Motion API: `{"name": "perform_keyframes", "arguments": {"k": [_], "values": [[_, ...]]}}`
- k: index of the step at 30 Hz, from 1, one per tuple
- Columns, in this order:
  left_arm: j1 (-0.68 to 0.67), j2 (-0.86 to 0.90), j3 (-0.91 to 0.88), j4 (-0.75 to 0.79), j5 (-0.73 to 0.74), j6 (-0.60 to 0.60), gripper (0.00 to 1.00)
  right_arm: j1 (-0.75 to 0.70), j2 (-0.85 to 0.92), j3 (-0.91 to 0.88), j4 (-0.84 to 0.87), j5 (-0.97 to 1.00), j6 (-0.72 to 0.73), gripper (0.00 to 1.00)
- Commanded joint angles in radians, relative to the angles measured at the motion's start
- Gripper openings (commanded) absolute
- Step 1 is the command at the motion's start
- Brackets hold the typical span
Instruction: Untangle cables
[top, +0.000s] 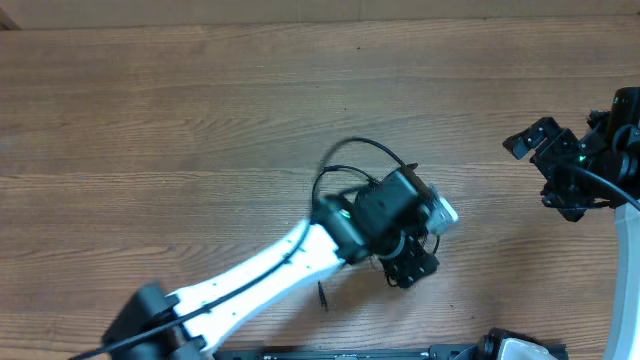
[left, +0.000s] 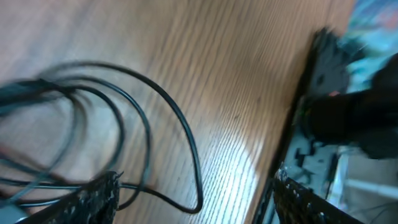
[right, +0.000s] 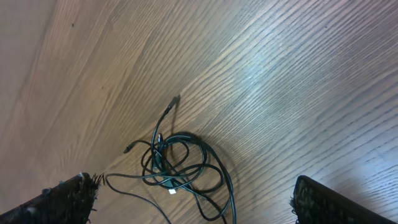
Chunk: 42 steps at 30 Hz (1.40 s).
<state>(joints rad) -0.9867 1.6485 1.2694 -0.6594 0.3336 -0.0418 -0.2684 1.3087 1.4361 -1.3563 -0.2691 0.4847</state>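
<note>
Loosely tangled thin black cables (right: 165, 169) in overlapping loops, plug ends sticking out; left fingers (left: 93, 199), right fingers (right: 62, 202) spread wide.

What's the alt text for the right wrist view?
A loose tangle of thin black cables lies on a wood-grain table, low in the frame, with one plug end sticking out toward the middle. The right gripper is open and holds nothing, its dark fingers at the bottom corners.
</note>
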Motion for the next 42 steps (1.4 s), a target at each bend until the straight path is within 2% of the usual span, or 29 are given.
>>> {"name": "perform_keyframes", "arguments": {"k": [1,3,8,9,11,18,23,27,32,35,42], "values": [[-0.046,0.092,-0.009,0.018,-0.112,-0.077,0.79,-0.004,-0.016,0.031,-0.001,0.007,-0.045,1.0],[-0.063,0.134,-0.009,0.03,-0.113,-0.097,0.76,-0.004,-0.016,0.031,-0.001,0.007,-0.045,1.0],[-0.066,0.206,-0.009,0.04,-0.169,-0.129,0.49,-0.004,-0.016,0.03,-0.008,0.007,-0.045,1.0],[-0.064,0.211,-0.009,0.04,-0.19,-0.142,0.38,-0.004,-0.016,0.03,-0.008,0.007,-0.045,1.0],[-0.052,0.208,-0.007,0.041,-0.224,-0.154,0.06,-0.004,-0.016,0.029,-0.008,0.007,-0.045,1.0],[0.051,0.118,0.114,-0.069,-0.274,-0.154,0.04,-0.001,-0.015,-0.01,-0.004,-0.015,-0.044,1.0],[0.185,0.006,0.29,-0.199,-0.27,-0.161,0.04,0.006,-0.015,-0.093,0.005,-0.123,-0.045,1.0],[0.284,-0.067,0.385,-0.222,-0.216,-0.165,0.04,0.041,-0.015,-0.153,0.038,-0.244,-0.079,1.0],[0.359,-0.12,0.431,-0.221,-0.065,-0.159,0.04,0.152,-0.015,-0.222,0.163,-0.366,-0.096,1.0],[0.371,-0.138,0.434,-0.219,0.002,-0.104,0.04,0.231,-0.014,-0.244,0.254,-0.424,-0.088,1.0],[0.371,-0.163,0.443,-0.199,0.027,-0.057,0.04,0.394,0.011,-0.245,0.47,-0.413,0.092,1.0]]}}
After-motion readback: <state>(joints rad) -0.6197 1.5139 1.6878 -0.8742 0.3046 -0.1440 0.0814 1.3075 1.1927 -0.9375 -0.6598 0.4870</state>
